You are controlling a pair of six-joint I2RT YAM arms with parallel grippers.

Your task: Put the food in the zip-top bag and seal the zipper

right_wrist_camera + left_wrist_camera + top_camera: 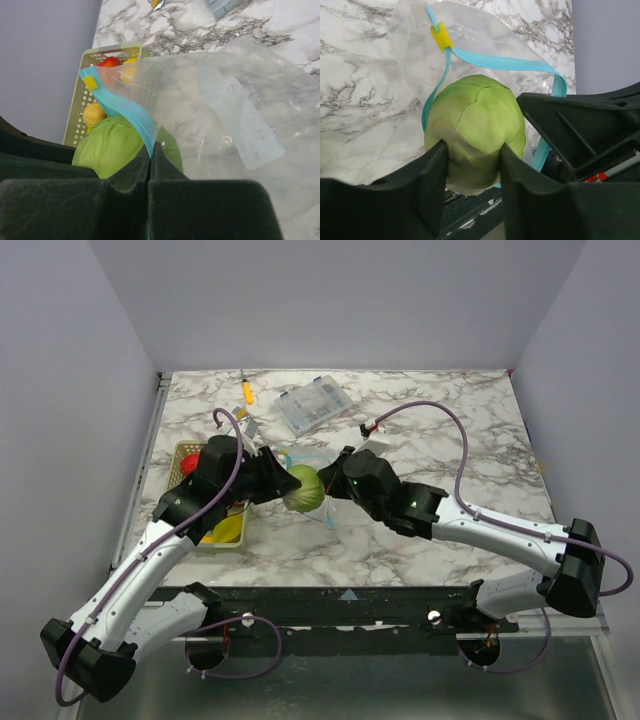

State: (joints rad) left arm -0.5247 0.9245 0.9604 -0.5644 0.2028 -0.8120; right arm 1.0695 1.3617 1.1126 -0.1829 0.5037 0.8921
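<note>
Green plastic, hard and smooth, is what my left claw has clenched: the green toy cabbage, gripped low on its flanks with its rounded top pointed at the mouth of the zip-top bag; the bag hangs from my right claw above the marble table near the middle, just right of the basket; the cabbage is at the opening, ringed by the loop of the zipper, though I cannot tell whether it is past the lip; my right claw is pinched tight on that light blue strip, holding one side of the mouth up; the yellow slider sits at one end of the strip, and the mouth looks open along its length; more food waits in the basket to the left, a red piece and a yellow piece among it. I judge the cabbage light and rigid but slippery, so a grip across its widest part is safer than one near the taper, lest it squirt out; the bag is thin, crinkly and limp, likely to collapse if let go, and best held by the stiffer zipper strip rather than the film; the slider is small and will want a fine pinch when sealing comes.
</note>
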